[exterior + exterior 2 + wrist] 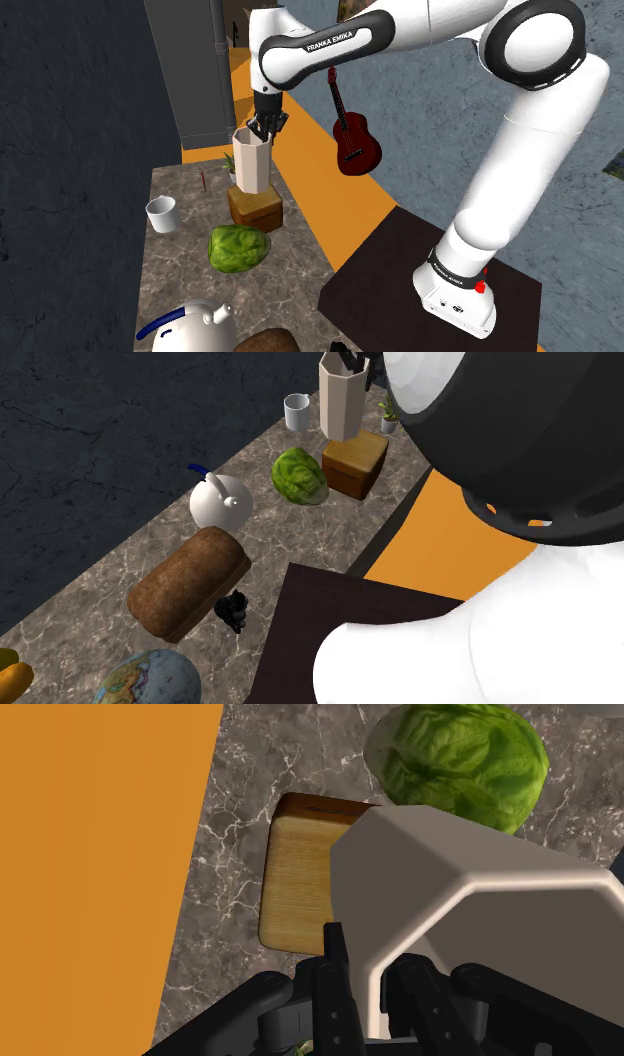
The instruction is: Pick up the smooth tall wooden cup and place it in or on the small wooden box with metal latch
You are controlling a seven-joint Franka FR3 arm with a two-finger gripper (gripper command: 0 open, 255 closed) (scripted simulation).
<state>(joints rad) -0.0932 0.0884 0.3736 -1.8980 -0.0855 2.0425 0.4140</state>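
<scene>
- Cup (250, 160) stands upright over the box (256, 208), its base at the lid; contact cannot be told.
- Gripper (265, 125) clamps the cup's rim from above.
- Lettuce (238, 248) lies just beside the box on the counter (180, 265).

The tall cup (470, 904) hides much of the wooden box (295, 884) beneath.

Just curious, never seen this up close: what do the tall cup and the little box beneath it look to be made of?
Tall cup: plain pale beige, smooth matte facets, no grain, so material unclear. Box: wood, fine grain lines on its tan top.
</scene>
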